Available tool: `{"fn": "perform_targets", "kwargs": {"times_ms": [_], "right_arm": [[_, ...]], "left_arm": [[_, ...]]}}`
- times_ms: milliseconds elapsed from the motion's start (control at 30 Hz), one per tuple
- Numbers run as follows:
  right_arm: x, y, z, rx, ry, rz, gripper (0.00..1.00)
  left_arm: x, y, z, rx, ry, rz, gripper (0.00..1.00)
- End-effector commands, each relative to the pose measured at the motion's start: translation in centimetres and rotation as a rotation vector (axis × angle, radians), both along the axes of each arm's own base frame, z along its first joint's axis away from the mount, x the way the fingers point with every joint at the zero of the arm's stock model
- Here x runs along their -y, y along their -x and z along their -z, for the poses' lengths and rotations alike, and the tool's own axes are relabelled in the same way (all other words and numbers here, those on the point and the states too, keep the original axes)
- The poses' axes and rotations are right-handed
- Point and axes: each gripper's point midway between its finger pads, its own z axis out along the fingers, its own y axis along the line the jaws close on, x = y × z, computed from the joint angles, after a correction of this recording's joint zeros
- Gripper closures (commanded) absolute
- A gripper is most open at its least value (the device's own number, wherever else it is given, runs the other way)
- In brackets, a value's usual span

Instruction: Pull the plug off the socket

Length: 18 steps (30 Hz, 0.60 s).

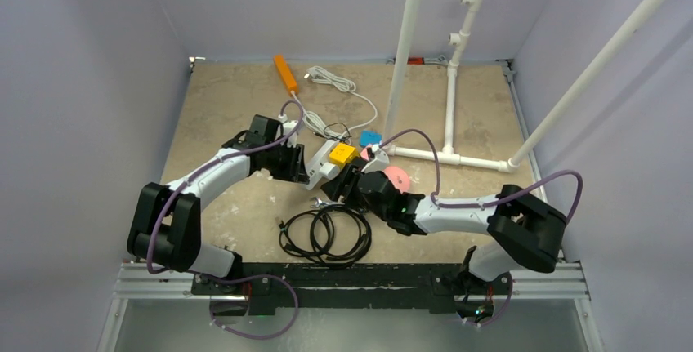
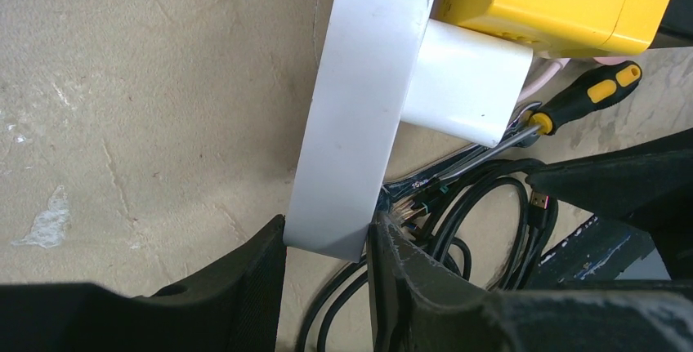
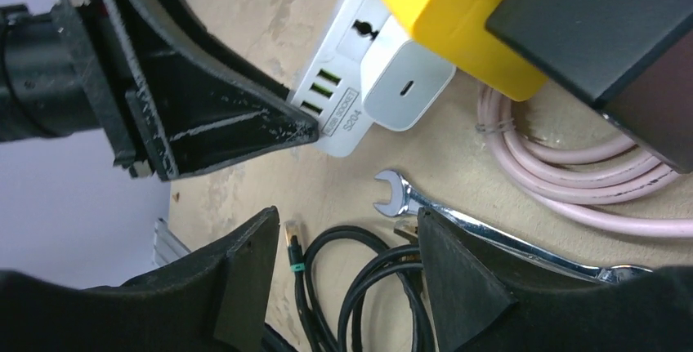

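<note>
Socket strip (image 1: 320,164) is lying mid-table (image 1: 229,99), turned up on its long edge. Its long axis is running near-left to far-right in the top view. It is a smooth white plastic bar with green-tongued USB ports at the gripped end, and its socket face is pointing toward the right arm's side.

Yellow plug (image 3: 445,21), a glossy blocky cube with rounded edges, is sitting in that face. It is jutting out sideways, square to the strip.

White charger (image 2: 466,82), also rounded, is plugged in tight against the cube, on the side nearer the gripped end.

Left gripper (image 2: 327,233) is pinching the strip's end, one pad on the back and one on the socket face.

Right gripper (image 3: 347,225) is hanging with its jaws spread wide, holding nothing. Below it are a shiny steel wrench (image 3: 490,238) and loops of black cable (image 3: 368,287).

A dark block (image 3: 605,25) is lying against the yellow plug's outer side; cannot tell what it is.

A coil of pale pink cable (image 3: 556,180) is resting beside the charger. A screwdriver (image 2: 588,95) with a black-and-yellow handle is lying near it.

The tabletop is beige, mottled and rough.
</note>
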Motion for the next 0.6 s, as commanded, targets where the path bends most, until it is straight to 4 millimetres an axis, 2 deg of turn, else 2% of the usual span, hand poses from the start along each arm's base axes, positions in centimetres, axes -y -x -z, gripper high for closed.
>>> {"fn": "perform_targets", "kwargs": {"times_ms": [0, 100, 367, 567], "right_arm": [[-0.6, -2.1, -1.8, -0.018, -0.096, 0.138, 0.35], [-0.2, -2.5, -1.2, -0.027, -0.098, 0.175, 0.35], [-1.0, -4.3, -0.8, -0.011, -0.072, 0.233, 0.36], [-1.5, -5.8, 0.6, -0.026, -0.029, 0.285, 0.38]], "left_arm": [[0.9, -1.3, -1.8, 0.086, 0.022, 0.004, 1.00], [1.0, -1.2, -1.8, 0.085, 0.022, 0.009, 1.00], [1.4, -0.7, -1.4, 0.071, 0.017, 0.030, 1.00], [1.6, -0.5, -1.3, 0.070, 0.010, 0.037, 1.00]]}}
